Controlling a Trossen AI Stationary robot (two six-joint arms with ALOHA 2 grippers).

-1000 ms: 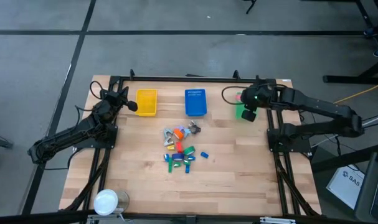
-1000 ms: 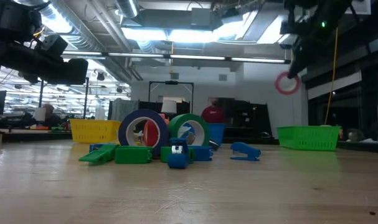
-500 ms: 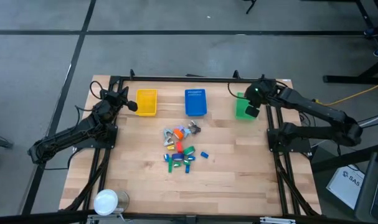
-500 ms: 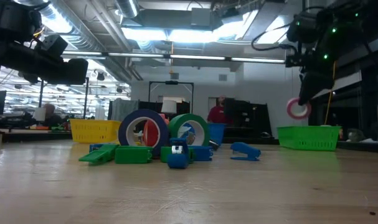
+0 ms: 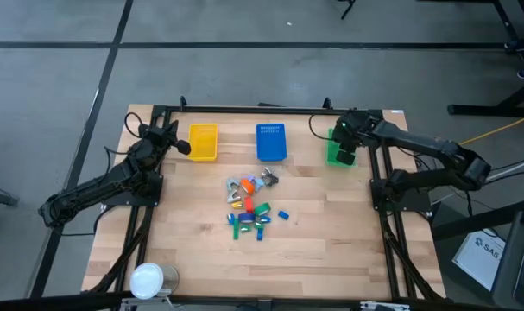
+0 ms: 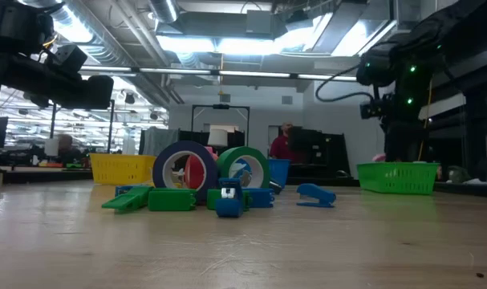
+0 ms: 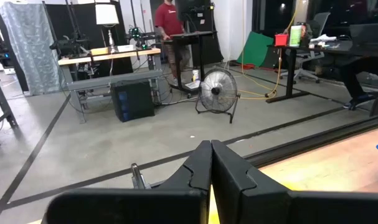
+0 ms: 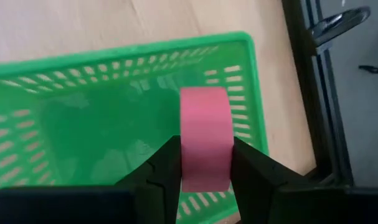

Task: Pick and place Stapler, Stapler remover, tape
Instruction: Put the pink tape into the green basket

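Observation:
My right gripper is shut on a pink tape roll just over the inside of the green basket, at the table's far right. In the low view the gripper is down at the basket's rim. More tape rolls stand on edge in the pile at the table's middle, with a blue stapler beside them. My left gripper is shut and holds nothing, level beside the yellow basket. My right gripper pinches the pink tape roll by its two flat sides between its two fingers, the roll's curved band facing the wrist camera. The fingers slant steeply down from above. The roll stands on edge inside the basket's outline; whether it touches the basket floor I cannot tell.
A blue basket sits between the yellow and green ones along the far edge. Small green and blue pieces lie in the pile. A white round container stands at the near left corner. Bare wood lies on both sides of the pile.
My right gripper has gone down with the pink tape roll, from well above the green basket to its rim, tipping more steeply downward. It has stayed shut on the roll. The pile has not moved.

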